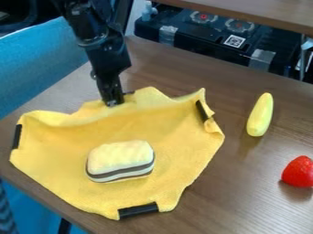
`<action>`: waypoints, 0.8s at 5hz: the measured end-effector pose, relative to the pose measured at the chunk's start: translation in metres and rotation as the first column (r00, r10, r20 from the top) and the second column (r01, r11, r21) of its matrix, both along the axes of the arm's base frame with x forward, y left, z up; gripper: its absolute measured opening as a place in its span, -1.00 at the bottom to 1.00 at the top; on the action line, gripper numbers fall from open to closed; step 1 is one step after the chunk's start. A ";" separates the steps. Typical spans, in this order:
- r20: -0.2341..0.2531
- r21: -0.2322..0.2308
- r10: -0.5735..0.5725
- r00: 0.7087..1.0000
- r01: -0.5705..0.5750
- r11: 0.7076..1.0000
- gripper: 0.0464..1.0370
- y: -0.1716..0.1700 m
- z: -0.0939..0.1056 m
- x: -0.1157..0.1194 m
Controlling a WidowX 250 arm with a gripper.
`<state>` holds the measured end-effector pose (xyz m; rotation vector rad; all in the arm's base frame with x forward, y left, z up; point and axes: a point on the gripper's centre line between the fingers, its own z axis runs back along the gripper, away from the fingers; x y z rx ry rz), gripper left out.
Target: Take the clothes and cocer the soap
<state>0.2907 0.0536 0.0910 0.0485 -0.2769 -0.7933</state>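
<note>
The gripper [115, 101] points down at the back edge of the yellow cloth [165, 125], left of the edge's middle, and touches or overlaps it. Around it the cloth's back edge is raised in folds. The cloth lies spread on the table, with black strips at its left, right and front corners. On top of the cloth, near its middle, rests the soap [120, 161], a pale yellow block with dark and white stripes along its side. It is uncovered.
To the right of the cloth are a yellow-green oblong toy [260, 114] and a red strawberry [298, 172] on the brown table [245, 192]. A black stove-like unit [207, 39] stands beyond the table's back edge.
</note>
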 end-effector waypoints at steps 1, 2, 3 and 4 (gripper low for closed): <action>0.004 -0.016 -0.042 0.999 0.042 0.999 -0.97 -0.013 0.007 -0.027; 0.000 -0.035 -0.080 0.997 0.080 0.996 -0.97 -0.024 0.015 -0.047; -0.007 -0.042 -0.105 0.994 0.105 0.994 -0.97 -0.037 0.021 -0.063; -0.010 -0.010 -0.111 0.994 0.111 0.994 -0.97 -0.047 0.018 -0.073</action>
